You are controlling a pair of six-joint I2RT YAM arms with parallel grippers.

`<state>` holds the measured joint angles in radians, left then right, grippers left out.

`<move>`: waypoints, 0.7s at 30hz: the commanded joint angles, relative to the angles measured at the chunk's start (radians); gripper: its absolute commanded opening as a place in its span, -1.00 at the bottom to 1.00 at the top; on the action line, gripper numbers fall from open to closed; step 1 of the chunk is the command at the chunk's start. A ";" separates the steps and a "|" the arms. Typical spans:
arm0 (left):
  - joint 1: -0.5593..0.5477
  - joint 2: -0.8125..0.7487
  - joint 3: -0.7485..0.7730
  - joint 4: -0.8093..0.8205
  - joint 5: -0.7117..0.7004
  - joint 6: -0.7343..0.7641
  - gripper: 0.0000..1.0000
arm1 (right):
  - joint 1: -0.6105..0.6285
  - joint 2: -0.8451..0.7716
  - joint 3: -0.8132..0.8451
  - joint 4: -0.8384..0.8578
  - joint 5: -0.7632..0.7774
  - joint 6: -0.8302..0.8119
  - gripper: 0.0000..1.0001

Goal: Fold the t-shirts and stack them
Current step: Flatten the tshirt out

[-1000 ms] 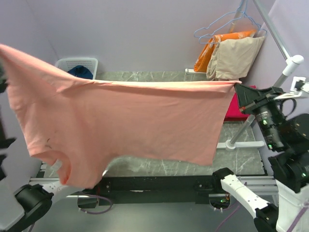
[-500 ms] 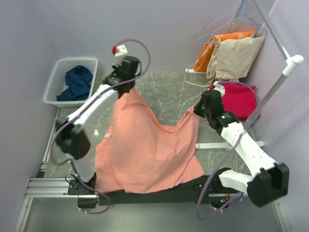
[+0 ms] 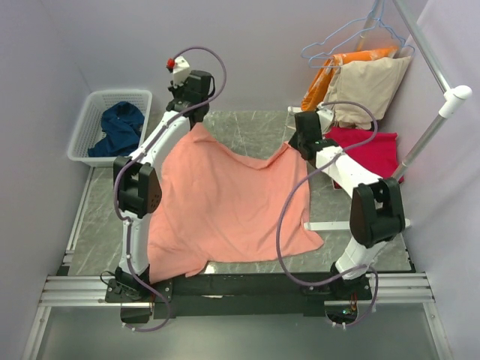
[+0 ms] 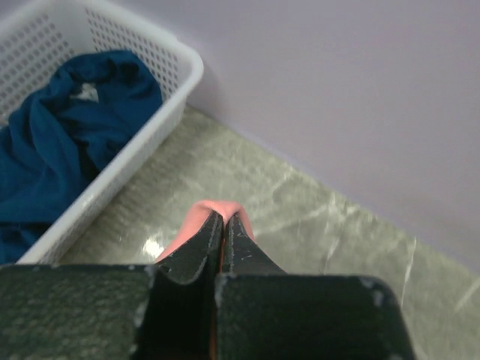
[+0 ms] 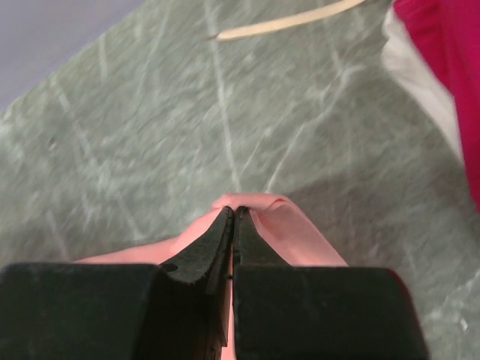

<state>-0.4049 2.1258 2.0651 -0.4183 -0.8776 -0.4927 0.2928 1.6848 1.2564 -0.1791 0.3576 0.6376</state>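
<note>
Left gripper (image 3: 196,126) is pinched shut on the far left corner of the salmon-pink t-shirt (image 3: 225,202). In the wrist view its black fingers (image 4: 196,251) meet tip to tip, and a small nub of pink cloth pokes out past them.

Right gripper (image 3: 292,147) is clamped the same way on the shirt's far right corner, with a soft pink ruffle bunched at its tips.

Salmon-pink t-shirt:
- Matte, limp knit, spread in a rough trapezoid over the grey-green veined marble table (image 3: 255,131).
- Its far edge sags in a shallow dip between the two held corners.
- Its near hem reaches the black rail at the arm bases.
- Its near right corner ends in a point.

Crimson-red t-shirt (image 3: 371,154) lies rumpled on the table just right of the pink shirt's far right corner, close to the right gripper.

Navy-blue t-shirt (image 3: 120,127) is crumpled in a white perforated plastic basket (image 3: 81,139), off the pink shirt's far left and apart from it.

Beyond the pink shirt's far right corner, an orange garment (image 3: 330,75) and a beige garment (image 3: 367,86) hang from pale wire hangers (image 3: 337,37).
</note>
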 commanded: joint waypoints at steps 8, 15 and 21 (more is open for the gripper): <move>0.093 0.059 0.147 0.030 -0.052 0.020 -0.98 | -0.116 0.115 0.212 -0.025 0.141 0.063 -1.00; 0.127 0.095 0.194 0.027 0.055 0.043 -0.98 | -0.144 0.168 0.313 -0.049 0.080 0.031 -1.00; 0.130 0.066 0.171 0.009 0.063 0.017 -0.98 | -0.142 0.174 0.328 -0.054 0.000 0.008 -1.00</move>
<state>-0.2733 2.2127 2.2211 -0.4129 -0.8337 -0.4656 0.1497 1.8545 1.5383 -0.2359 0.3946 0.6643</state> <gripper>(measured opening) 0.022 0.009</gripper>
